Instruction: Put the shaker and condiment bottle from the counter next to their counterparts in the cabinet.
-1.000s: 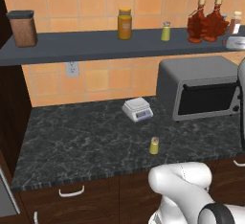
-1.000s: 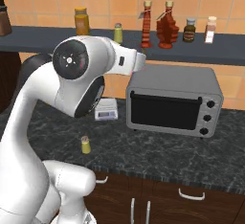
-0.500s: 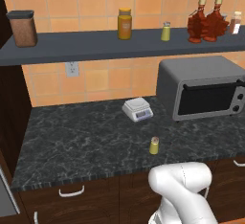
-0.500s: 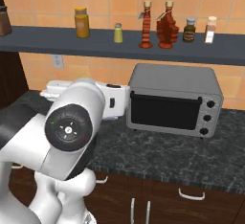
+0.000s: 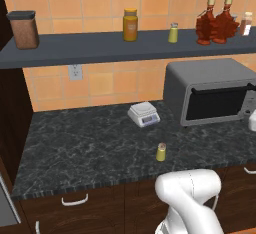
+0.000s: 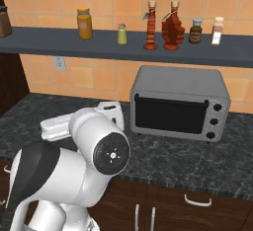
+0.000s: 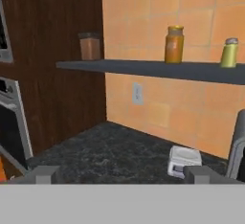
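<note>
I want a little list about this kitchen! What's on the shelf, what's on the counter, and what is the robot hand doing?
shelf: long dark slab on the orange tiled wall
on shelf: brown canister, amber jar, shelf shaker, two red leaf bottles side by side
on counter: counter shaker standing upright by itself, small scale, toaster oven
gripper: open, holding nothing, looking toward the wall
done: both red bottles are up on the shelf
left to do: counter shaker
</note>
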Controlling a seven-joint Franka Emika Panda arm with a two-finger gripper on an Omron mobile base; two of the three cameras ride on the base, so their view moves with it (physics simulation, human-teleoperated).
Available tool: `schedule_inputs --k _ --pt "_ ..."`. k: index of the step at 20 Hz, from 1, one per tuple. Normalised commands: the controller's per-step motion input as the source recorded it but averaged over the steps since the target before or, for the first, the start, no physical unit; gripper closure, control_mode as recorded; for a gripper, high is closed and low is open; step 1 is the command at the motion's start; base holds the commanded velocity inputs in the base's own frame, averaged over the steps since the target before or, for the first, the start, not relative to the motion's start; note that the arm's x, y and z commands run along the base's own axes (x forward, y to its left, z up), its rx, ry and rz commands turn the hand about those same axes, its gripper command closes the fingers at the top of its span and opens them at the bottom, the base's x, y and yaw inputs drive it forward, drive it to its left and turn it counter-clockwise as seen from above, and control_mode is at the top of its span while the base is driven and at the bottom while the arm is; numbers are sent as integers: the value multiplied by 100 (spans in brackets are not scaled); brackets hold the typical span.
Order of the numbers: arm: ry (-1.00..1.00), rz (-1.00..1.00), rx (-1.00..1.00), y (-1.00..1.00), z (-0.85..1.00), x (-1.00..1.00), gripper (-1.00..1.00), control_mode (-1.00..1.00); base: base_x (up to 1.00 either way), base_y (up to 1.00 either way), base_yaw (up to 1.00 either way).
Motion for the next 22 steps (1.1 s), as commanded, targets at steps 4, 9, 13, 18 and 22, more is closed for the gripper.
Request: schedule_inputs --k 4,9,13,18,22 --pt "0 33 -22 31 -81 8 -100 -100 0 0 0" --pt "0 18 -24 40 -93 10 -100 -100 0 0 0" --pt "4 8 -15 47 -66 5 -100 -100 0 0 0" --pt "0 3 -8 28 -50 31 -100 -100 0 0 0" --pt "-3 7 -7 9 -74 34 -100 -100 0 0 0"
